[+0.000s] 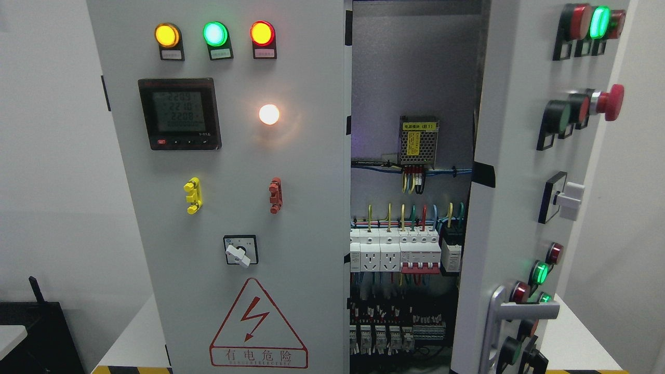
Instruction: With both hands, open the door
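Right door ajar, left door closed; no robot hands visible, grip state unknown.
Risk: blind reach snags exposed breakers or emergency stop.

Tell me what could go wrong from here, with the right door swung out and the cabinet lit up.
1. No robot hand is in view, so I cannot confirm either one is clear of the open right door or its handle.
2. The lit indicator lamps and meter suggest power is on; the exposed breakers and wiring could be a shock hazard if reached into.
3. The red mushroom button protrudes from the door and could be bumped.
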Robot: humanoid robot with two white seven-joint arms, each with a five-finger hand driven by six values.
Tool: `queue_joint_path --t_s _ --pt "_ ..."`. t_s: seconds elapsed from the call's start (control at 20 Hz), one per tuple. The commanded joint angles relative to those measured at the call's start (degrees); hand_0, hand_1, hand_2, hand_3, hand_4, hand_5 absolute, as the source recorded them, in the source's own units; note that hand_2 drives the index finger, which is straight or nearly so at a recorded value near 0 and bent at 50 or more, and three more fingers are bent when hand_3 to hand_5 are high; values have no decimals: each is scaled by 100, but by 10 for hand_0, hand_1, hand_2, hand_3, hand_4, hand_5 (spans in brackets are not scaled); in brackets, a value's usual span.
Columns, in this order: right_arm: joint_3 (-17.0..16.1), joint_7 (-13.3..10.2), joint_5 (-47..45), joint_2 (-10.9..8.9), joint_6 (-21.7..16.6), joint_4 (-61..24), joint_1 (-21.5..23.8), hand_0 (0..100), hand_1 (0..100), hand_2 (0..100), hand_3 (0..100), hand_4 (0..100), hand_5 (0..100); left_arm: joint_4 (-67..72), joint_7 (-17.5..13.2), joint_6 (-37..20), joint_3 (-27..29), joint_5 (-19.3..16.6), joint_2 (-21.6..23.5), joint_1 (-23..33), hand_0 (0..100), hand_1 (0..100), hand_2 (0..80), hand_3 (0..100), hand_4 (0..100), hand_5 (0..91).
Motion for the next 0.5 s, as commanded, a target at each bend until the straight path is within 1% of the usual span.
queue_joint_path --t_s 0.0,0.45 --pt "1 11 -2 0 -3 0 0 227 0 0 0 0 0 36 3 -1 0 0 -193 -9 0 0 0 0 27 0" --pt "1 11 7 0 -3 0 0 227 0 0 0 0 0 36 3 -1 0 0 -193 -1 0 0 0 0 27 0"
